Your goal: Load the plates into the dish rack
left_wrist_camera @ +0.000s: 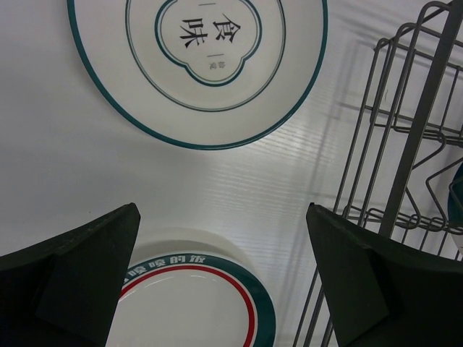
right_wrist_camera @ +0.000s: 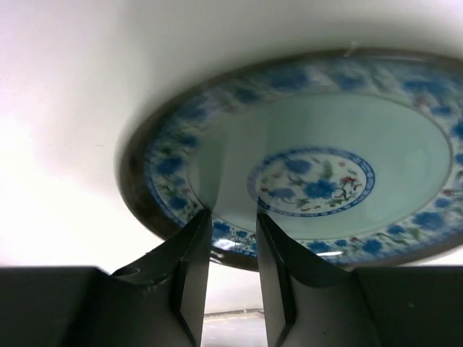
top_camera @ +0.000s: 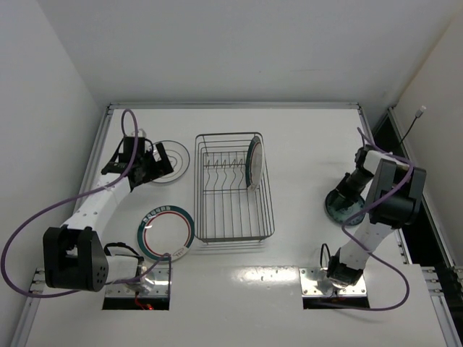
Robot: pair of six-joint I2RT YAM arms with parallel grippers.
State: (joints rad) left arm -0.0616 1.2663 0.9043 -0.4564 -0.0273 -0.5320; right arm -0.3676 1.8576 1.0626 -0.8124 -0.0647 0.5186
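Note:
The dish rack (top_camera: 233,217) stands mid-table with one green-rimmed plate (top_camera: 255,163) upright in its far right end. Left of it lie a white plate with dark rings (top_camera: 177,155) and a green-rimmed, red-ringed plate (top_camera: 166,233). My left gripper (top_camera: 150,165) hangs wide open over the table between those two; its wrist view shows the ringed plate (left_wrist_camera: 195,65), the green-rimmed plate (left_wrist_camera: 195,303) and the rack's wires (left_wrist_camera: 405,166). At the right, the small patterned teal plate (right_wrist_camera: 325,159) lies flat. My right gripper (right_wrist_camera: 233,224) is narrowly open, its fingertips at the plate's left rim, gripping nothing.
Raised rails edge the table (top_camera: 304,130) on the left, far and right sides. White walls close in behind and to the left. The right arm's base (top_camera: 340,278) sits at the near edge, the left arm's base (top_camera: 160,281) at the near left.

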